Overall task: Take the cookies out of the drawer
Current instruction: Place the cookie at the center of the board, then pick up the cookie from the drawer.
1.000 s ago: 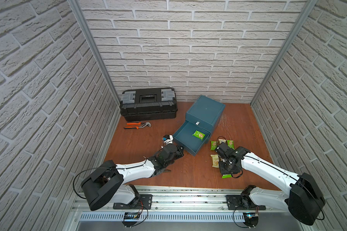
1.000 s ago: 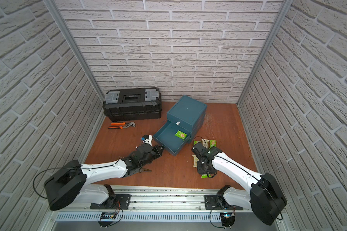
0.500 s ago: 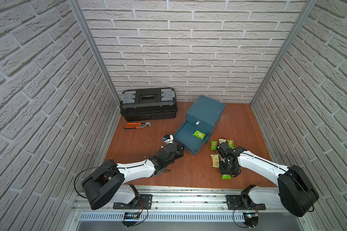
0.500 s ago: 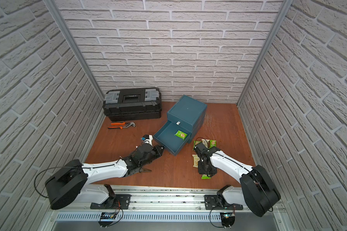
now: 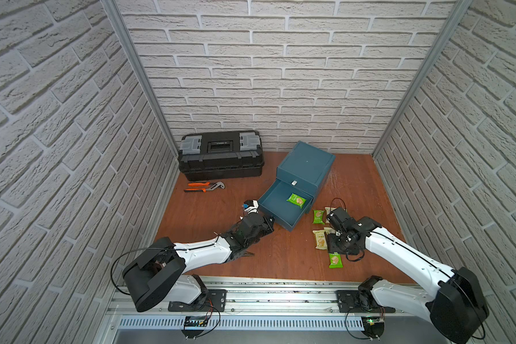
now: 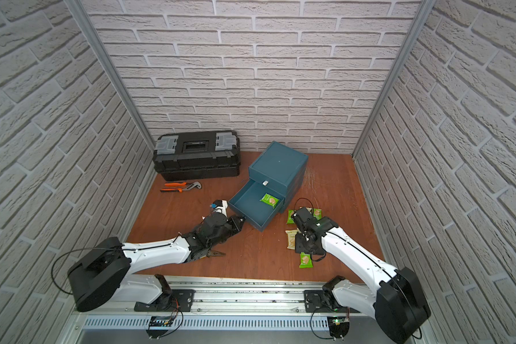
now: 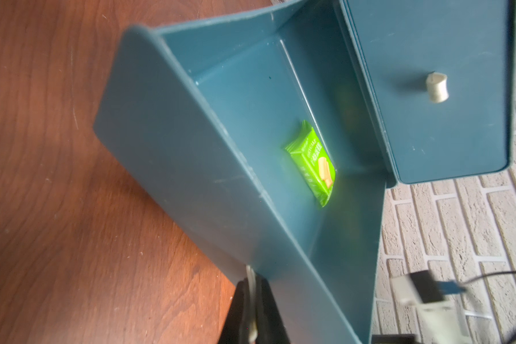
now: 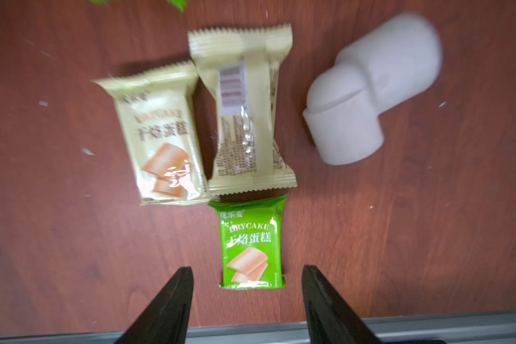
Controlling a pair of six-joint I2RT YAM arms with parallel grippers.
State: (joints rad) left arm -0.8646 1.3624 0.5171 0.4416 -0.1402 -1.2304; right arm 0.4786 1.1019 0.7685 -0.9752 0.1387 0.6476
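One green packet [image 5: 296,200] in the drawer [image 5: 276,205]

It lies flat near the open drawer's right wall, mid-tabletop [image 5: 209,217]. Right fingers [image 8: 167,306] stand wide and empty, either side of a second green packet [image 8: 251,247]. That packet rests beside two cream packets [image 8: 161,134] and a white pipe elbow [image 8: 373,89], toward the tabletop's front right corner. Left fingers [image 7: 251,312] are closed on the pale knob of the drawer's front wall.

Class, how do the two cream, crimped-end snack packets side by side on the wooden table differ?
The barcode-side cream packet lies back up; the picture-side cream packet lies front up. The barcode-side packet is next to the white plastic pipe elbow; the picture-side packet lies beyond it. Both lie flat, alike in size.
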